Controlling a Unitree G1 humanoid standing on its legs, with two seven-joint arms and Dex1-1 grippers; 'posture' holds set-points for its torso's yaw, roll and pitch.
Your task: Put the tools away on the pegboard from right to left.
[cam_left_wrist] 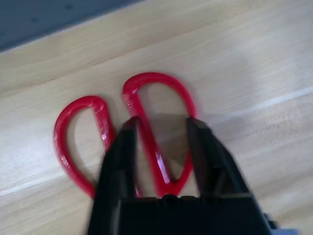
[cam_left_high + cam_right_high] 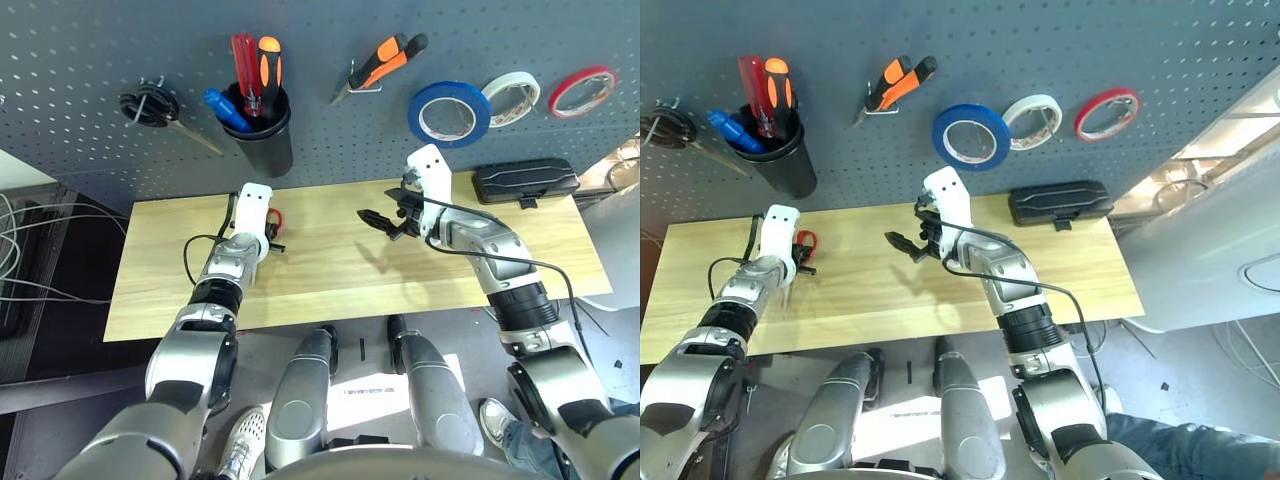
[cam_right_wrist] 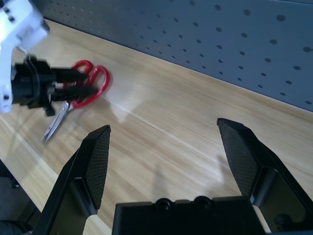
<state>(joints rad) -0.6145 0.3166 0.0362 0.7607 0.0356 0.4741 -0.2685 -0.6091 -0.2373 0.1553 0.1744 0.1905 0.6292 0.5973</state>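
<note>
Left of centre in the head view, red-handled scissors point(image 1: 146, 132) lie flat on the wooden surface point(image 2: 330, 270). The left end effector point(image 1: 161, 142) straddles one handle loop, fingers narrowly parted, probably to lift them. The right end effector point(image 3: 166, 156) hangs wide, empty.

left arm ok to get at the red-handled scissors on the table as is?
Probably yes. The left pincer is already at the red-handled scissors lying flat on the light wooden table, its black fingers straddling one handle loop. Nothing else lies near them.
</note>
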